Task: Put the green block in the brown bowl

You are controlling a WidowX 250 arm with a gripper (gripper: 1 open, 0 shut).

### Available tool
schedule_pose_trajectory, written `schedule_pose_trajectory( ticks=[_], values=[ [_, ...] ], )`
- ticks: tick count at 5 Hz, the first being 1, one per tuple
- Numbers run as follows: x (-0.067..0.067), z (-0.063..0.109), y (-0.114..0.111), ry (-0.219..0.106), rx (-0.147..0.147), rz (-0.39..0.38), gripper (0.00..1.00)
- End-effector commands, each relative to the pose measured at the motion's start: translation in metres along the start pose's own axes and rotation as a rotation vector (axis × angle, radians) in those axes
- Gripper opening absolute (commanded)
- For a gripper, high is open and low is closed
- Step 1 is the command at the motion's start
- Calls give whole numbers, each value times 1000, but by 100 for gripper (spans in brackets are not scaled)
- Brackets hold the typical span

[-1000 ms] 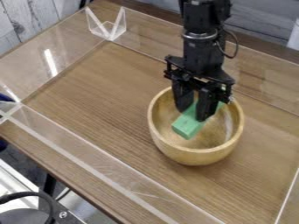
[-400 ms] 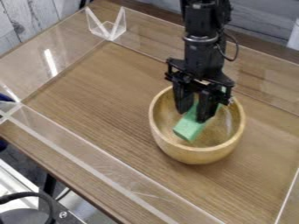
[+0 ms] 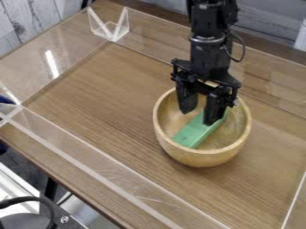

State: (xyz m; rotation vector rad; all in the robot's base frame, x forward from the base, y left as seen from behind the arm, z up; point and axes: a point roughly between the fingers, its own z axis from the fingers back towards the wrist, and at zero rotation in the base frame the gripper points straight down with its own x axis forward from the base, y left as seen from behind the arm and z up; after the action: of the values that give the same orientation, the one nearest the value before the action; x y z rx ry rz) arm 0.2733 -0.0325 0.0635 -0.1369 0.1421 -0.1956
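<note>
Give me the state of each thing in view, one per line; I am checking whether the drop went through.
green block: lying tilted inside the bowl, free of the fingers.
brown bowl: upright on the table, holding the block.
pincer: open, pointing down into the bowl just above the block.
table: wooden top, carrying the bowl.

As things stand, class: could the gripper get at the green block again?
Probably yes: the gripper hangs open directly over the green block lying in the brown bowl, nothing between them.
</note>
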Motion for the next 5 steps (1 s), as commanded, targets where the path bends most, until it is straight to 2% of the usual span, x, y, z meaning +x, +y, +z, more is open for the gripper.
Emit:
schedule_pose_trajectory(
  ticks=[1, 3, 5],
  values=[
    [7, 25, 0, -71, 15, -4, 100],
    [2, 51, 3, -123, 31, 7, 100],
    [-9, 98, 20, -198, 50, 56, 100]
  ],
)
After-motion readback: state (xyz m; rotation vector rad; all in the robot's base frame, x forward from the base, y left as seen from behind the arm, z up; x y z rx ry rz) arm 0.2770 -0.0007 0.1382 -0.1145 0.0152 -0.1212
